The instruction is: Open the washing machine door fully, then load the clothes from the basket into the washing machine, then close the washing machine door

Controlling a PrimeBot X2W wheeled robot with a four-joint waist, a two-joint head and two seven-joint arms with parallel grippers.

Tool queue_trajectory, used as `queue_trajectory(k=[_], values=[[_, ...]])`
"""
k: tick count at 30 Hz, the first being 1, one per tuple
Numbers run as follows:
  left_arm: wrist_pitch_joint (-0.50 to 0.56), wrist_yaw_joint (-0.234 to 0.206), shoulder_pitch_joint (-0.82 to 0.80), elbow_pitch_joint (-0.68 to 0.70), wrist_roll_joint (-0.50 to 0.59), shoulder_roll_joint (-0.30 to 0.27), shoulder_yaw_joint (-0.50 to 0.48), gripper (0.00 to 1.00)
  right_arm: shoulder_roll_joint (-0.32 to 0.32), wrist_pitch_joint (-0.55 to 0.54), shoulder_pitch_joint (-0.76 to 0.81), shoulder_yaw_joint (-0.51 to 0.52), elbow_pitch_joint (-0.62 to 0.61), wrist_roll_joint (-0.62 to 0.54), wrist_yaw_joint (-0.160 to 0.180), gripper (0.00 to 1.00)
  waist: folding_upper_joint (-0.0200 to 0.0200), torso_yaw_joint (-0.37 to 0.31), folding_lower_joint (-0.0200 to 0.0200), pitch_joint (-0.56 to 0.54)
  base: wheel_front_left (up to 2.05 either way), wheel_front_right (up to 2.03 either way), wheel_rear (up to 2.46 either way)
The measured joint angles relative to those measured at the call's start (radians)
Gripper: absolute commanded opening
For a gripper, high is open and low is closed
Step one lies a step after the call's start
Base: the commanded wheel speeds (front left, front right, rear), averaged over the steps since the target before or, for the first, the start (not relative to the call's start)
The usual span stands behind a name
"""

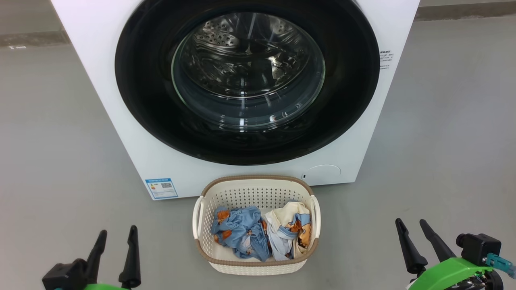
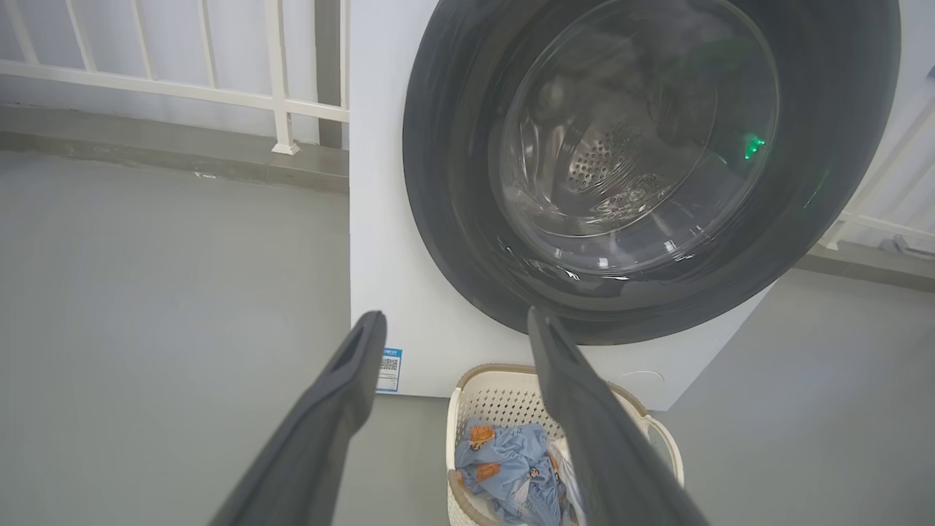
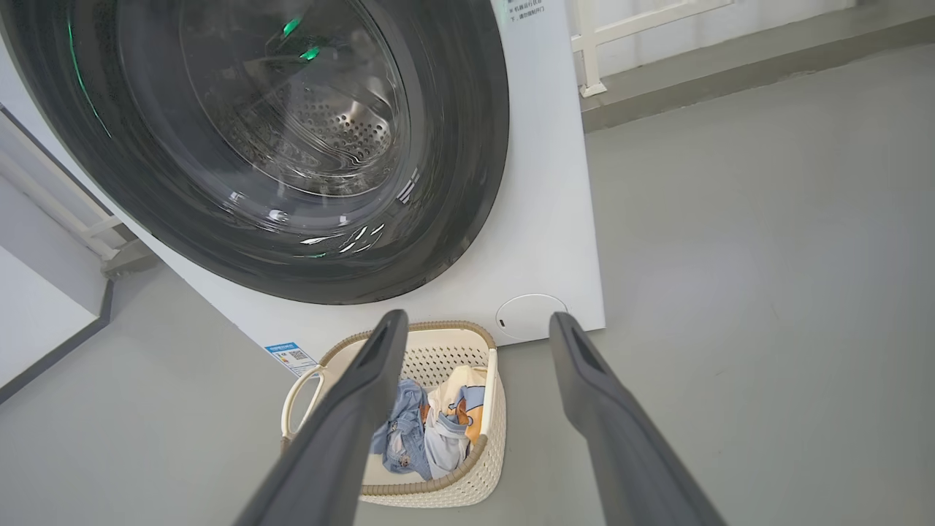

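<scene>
**A:** How many machines stand before you?

**B:** One washing machine (image 1: 185, 171), with one washing machine door (image 1: 141, 100) on its front.

**A:** Anything stuck on that front?

**B:** One blue label (image 1: 161, 188) at its lower left corner and one round white cap (image 1: 321, 174) at its lower right.

**A:** And in front of the machine?

**B:** One basket (image 1: 258, 269) with two handles (image 1: 196, 217). The clothes (image 1: 242, 233) in it make two bundles that I can count, one blue and one cream. Whether more lie beneath, I cannot tell.

**A:** Your own parts?

**B:** Two sets of jaws, two dark fingers (image 1: 131, 257) each, four in all.
</scene>
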State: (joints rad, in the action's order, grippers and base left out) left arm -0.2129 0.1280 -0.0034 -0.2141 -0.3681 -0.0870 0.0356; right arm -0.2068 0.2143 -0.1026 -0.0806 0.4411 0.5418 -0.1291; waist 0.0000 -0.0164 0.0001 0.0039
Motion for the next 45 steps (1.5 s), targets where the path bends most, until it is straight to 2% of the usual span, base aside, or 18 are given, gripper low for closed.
queue_trajectory(k=[13,35,45], values=[[-0.035,0.0,0.0,-0.002,0.119,-0.011,0.01,1.0,-0.02,0.035,0.0,0.003,0.001,-0.121,0.0,1.0,0.0,-0.009,0.0,0.001,0.0,0.0,0.0],[-0.035,0.0,0.001,-0.036,0.135,-0.015,-0.012,1.0,-0.018,0.035,0.0,0.031,-0.004,-0.127,0.0,1.0,0.0,-0.016,0.0,0.002,0.02,0.02,-0.04],[-0.035,0.0,0.001,-0.036,0.163,-0.014,-0.019,1.0,-0.013,0.035,0.0,0.033,-0.006,-0.127,0.0,1.0,0.0,-0.017,0.0,0.008,0.68,0.68,-1.36]])
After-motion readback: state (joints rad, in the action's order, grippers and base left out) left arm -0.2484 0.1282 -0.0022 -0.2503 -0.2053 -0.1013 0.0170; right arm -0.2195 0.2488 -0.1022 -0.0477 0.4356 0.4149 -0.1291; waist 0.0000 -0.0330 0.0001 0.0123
